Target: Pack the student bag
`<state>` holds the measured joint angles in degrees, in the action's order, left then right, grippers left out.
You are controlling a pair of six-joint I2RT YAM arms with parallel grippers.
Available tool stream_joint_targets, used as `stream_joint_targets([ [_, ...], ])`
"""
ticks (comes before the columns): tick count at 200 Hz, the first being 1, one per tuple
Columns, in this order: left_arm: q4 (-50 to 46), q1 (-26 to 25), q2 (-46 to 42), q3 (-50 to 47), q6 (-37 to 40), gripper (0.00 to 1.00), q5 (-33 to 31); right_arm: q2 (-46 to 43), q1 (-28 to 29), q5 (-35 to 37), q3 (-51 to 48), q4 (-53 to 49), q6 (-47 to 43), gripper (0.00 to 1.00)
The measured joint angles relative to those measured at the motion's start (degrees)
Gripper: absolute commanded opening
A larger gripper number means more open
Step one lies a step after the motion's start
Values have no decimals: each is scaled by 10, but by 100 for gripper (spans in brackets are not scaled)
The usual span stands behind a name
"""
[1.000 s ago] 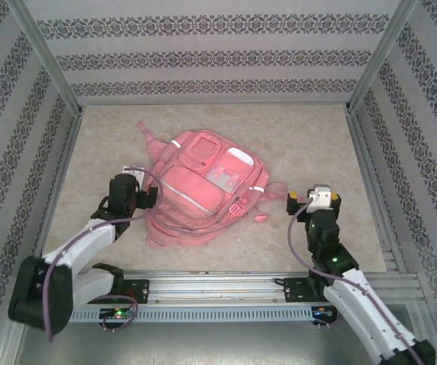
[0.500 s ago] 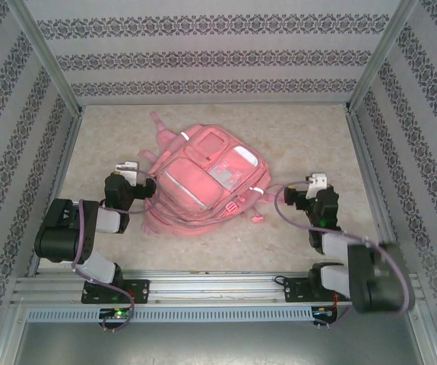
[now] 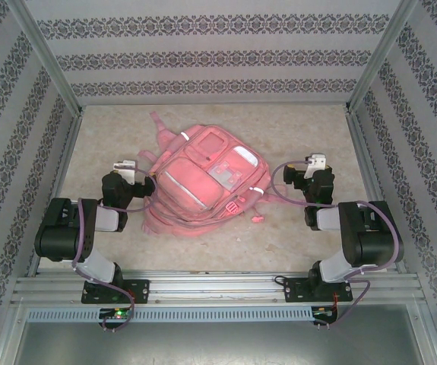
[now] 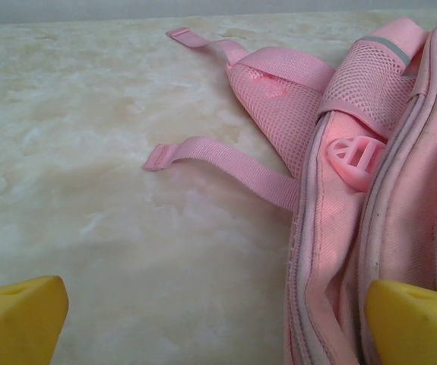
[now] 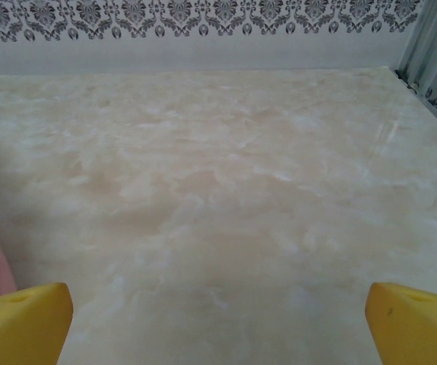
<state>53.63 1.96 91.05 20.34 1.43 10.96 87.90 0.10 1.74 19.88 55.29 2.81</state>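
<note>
1. A marbled beige table (image 3: 309, 129) sits boxed in by patterned walls (image 3: 218, 57), with a metal rail (image 3: 218, 285) along the near edge.
2. Bare surface lies open beyond the bag, all down the right side, and in a strip between the bag and the rail.
3. The student bag (image 3: 203, 186) lies flat just left of centre, front up. It is pink, with white reflective strips and a clear window pocket, and loose straps (image 4: 218, 160) trail to the far left.
4. Its pockets look zipped, and I cannot tell what is inside.
5. The left gripper (image 4: 216, 323) stands spread wide and empty at the bag's left side, one finger (image 4: 416, 323) over the bag's edge.
6. The right gripper (image 5: 218, 323) also gapes empty, over bare table to the right of the bag.
</note>
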Motion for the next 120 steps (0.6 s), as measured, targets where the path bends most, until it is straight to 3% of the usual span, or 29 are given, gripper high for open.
stream_joint_targets([
  [120,0,0,0,3,-2,99,0,0,2,8,8,-12,-2,98],
])
